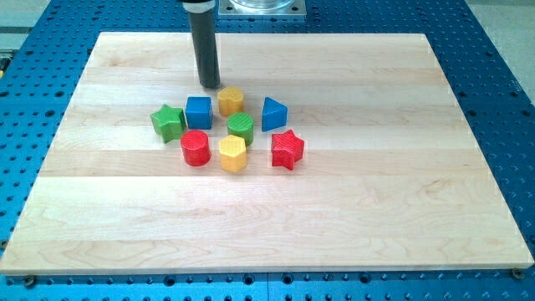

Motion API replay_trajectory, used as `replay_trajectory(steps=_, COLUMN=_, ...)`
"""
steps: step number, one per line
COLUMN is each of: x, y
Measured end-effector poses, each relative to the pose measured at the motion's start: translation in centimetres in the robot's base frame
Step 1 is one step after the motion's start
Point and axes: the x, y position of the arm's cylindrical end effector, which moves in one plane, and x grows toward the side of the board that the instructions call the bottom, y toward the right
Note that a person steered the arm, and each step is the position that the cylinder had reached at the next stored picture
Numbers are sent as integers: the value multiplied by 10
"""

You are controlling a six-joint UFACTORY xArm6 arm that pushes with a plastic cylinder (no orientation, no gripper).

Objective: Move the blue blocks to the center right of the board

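Camera view, the only one. Dark rod coming down from the view's top, ending at my tip (210,86) on the wooden board (401,209). No gripper on this arm, so nothing to read as apart, together or clamped. Tip standing just above the blue cube (199,112) and just left of the yellow heart-shaped block, close to both (contact with either impossible to tell).

Both blue blocks sitting in the cluster slightly left of the board's centre and in its upper half: the blue cube on the cluster's upper left, the blue triangular block (272,114) on its upper right. Well apart from the board's centre right.

Between and around them: green star (168,122) just left of the cube; green cylinder (241,127) between the two blue blocks, slightly lower. Bottom row, left to right: red cylinder (196,148), yellow hexagonal block (233,154), red star (287,149).
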Motion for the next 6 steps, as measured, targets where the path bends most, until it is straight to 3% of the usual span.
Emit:
replay_trajectory(steps=4, x=66, y=-15)
replay_trajectory(steps=6, x=68, y=-45)
